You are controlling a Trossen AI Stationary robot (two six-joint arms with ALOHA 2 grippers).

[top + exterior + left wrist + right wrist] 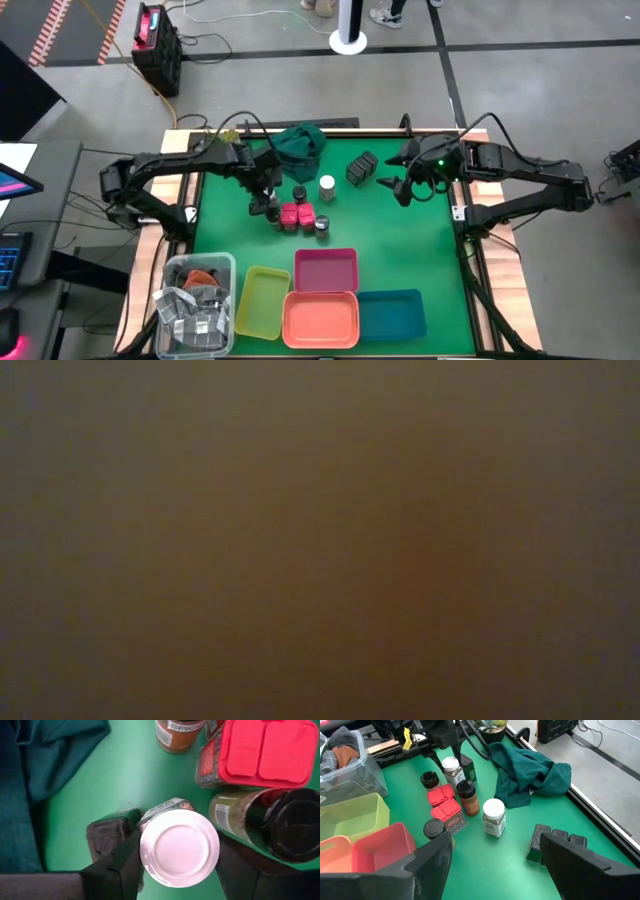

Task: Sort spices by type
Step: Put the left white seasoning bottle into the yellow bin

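Spices stand mid-table: pink blocks (295,215), a white-lidded jar (327,187), dark round jars (322,225) and dark grey square boxes (361,170). My left gripper (266,203) is at the left of this cluster, shut on another white-lidded jar (179,845). A dark box (107,832) stands right beside that jar, and a dark jar (285,825) and pink blocks (265,750) are close by. My right gripper (392,186) hovers open right of the grey boxes (555,845), touching nothing. The low view shows nothing. My left gripper holds the white-lidded jar just under its lid (150,820), pinched between the two fingers (125,865), one on each side. The fingers come from above, pointing down. The jar stays upright in the hold (451,767).
A dark green cloth (298,145) lies bunched at the far edge. Yellow (260,300), pink (325,270), orange (320,318) and blue (392,312) trays sit along the near edge, with a clear bin (197,300) of odds and ends to their left. Bare green mat lies at right.
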